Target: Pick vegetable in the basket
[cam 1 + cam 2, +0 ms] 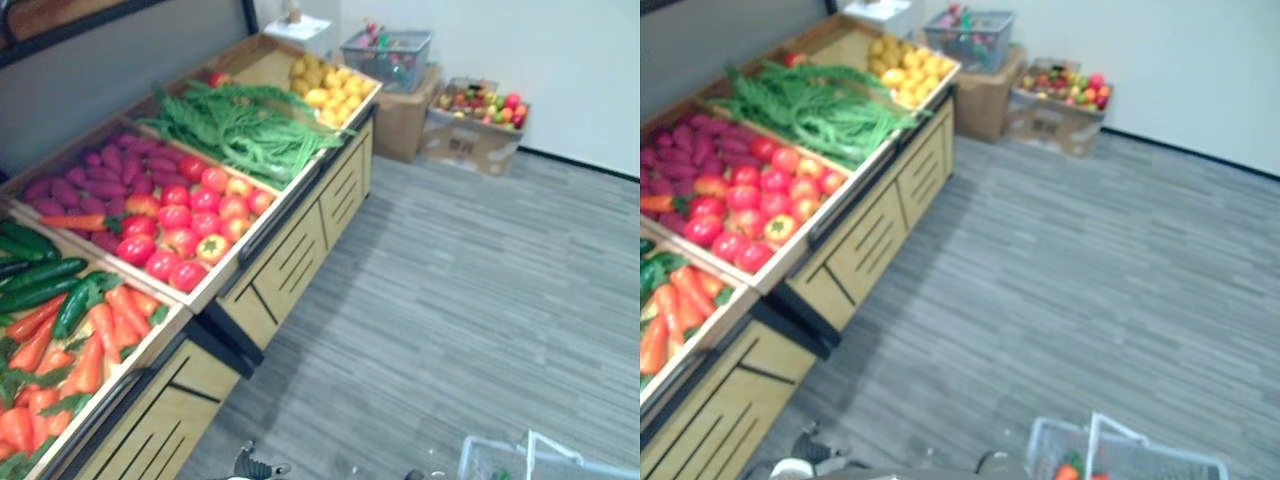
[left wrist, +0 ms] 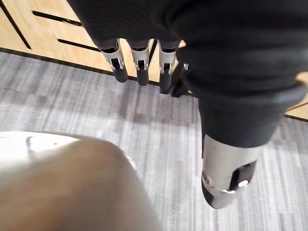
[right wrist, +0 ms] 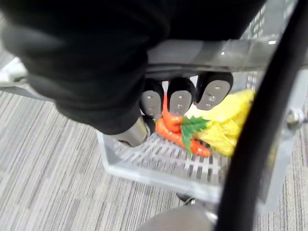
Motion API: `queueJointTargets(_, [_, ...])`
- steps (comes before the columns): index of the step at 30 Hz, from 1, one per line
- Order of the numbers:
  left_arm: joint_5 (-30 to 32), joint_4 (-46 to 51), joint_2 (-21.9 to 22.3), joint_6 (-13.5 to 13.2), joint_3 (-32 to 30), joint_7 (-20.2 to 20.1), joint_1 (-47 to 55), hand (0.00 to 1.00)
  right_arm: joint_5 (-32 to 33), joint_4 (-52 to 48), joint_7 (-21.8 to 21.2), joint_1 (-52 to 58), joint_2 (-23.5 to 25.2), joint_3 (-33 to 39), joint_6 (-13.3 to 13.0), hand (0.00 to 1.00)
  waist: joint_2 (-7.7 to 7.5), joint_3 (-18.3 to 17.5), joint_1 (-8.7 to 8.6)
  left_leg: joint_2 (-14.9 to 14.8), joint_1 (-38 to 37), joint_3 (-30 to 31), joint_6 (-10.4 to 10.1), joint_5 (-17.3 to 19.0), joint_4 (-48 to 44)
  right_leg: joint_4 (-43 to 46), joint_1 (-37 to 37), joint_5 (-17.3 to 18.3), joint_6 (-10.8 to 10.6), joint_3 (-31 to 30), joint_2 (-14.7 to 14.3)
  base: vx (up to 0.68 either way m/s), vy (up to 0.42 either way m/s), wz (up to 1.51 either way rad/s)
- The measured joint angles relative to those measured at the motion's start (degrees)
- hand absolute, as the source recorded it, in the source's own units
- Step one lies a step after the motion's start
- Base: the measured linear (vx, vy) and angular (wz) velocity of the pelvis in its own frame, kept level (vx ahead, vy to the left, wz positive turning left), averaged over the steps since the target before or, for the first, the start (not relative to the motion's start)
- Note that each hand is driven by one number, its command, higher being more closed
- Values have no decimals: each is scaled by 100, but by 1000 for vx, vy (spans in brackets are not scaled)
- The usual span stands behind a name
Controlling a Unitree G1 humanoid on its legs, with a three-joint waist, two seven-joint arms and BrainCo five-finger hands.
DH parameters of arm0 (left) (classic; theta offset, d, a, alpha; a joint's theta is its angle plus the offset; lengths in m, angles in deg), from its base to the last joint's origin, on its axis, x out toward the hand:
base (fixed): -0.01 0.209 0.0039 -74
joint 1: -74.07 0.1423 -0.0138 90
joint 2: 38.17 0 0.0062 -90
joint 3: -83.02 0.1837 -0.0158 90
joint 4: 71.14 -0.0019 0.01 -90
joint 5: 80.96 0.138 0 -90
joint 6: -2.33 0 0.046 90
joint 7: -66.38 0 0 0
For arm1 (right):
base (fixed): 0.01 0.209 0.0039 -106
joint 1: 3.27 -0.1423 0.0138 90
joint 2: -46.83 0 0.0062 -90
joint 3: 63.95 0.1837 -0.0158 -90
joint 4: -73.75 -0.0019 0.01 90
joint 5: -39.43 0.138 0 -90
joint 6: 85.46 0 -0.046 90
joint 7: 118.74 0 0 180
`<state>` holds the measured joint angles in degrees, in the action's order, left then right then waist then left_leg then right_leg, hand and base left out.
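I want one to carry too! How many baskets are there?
2. One basket hangs from the right hand, with a carrot inside. The other basket sits on a box by the far wall. More may be hidden.

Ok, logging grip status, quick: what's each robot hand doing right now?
Left robot hand: open, fingers straight, holding nothing.
Right robot hand: shut on the basket handle.
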<state>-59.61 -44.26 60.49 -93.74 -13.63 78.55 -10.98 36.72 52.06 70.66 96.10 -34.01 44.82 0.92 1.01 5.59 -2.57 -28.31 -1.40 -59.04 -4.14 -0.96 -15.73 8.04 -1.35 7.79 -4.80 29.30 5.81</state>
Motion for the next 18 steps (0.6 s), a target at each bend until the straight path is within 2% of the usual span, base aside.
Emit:
queueJointTargets(1, [7,-1,22,3,-29,1,20,0,0,14,15,2,-56,-99,12,100,-13,10,-43,-116,-12,86,20,-86,-181,-6,5,19,47,-155,-75,-42,-195,-67])
queueJointTargets(2, [-3,38,47,4,-50,3,33,0,-4,10,-14,-14,-133,-198,-18,100,-2,35,-28,-140,24,632,56,-271,-450,-18,-8,-25,122,-392,-71,-46,-116,-80])
queueJointTargets(3, [-15,95,52,0,-53,11,54,0,-11,10,-9,-37,-170,-268,-20,100,-57,72,-5,-7,156,1285,-47,-192,-562,-40,-15,-60,175,-574,-17,-67,-46,-117])
queueJointTargets(4, [-28,161,95,-2,-53,32,85,0,-44,16,-7,-161,-265,-387,-29,100,-72,87,75,625,251,2839,-294,215,-464,-95,-1,-154,222,-914,100,-89,14,-145])
queueJointTargets(5, [-27,170,155,-16,-53,43,145,0,-104,22,-7,-210,-323,-478,-32,100,-49,97,163,1127,214,3873,-323,538,-369,-191,-5,-243,218,-1256,105,-95,66,-152])
queueJointTargets(6, [-31,157,167,-9,-54,53,155,0,-132,17,-15,-246,-329,-583,-50,100,-38,97,156,1389,192,4360,-314,691,-277,-260,-10,-271,226,-1437,78,-64,91,-113])
queueJointTargets(8, [-26,158,162,-9,-47,44,160,0,-159,7,-26,-248,-312,-577,-125,100,17,124,133,1608,205,4898,-304,774,21,-322,-11,-268,230,-1652,-90,-67,120,-68])
queueJointTargets(10, [-26,156,137,-9,-54,41,169,0,-163,-1,-23,-233,-258,-552,-196,100,9,136,128,1663,17,5215,-397,964,251,-431,2,-333,78,-1862,-192,-26,147,-53])
queueJointTargets(11, [-26,158,103,-11,-53,39,142,0,-163,-1,-22,-255,-226,-521,-203,100,-30,135,127,1728,16,5368,-380,1045,402,-673,64,-522,-7,-2034,-181,14,149,-41])
queueJointTargets(15, [-22,155,24,-11,-36,43,111,0,-161,2,-24,-354,-220,-509,-206,100,-98,229,120,2058,224,5303,-243,1242,460,-1346,137,-1097,-163,-2332,15,-29,182,-35])
queueJointTargets(18, [2,155,12,-13,99,44,141,0,-157,5,-25,-259,-222,-492,-201,100,-56,225,110,2242,175,5201,-158,1298,452,-1406,121,-1242,-272,-2432,167,-1,139,-17])
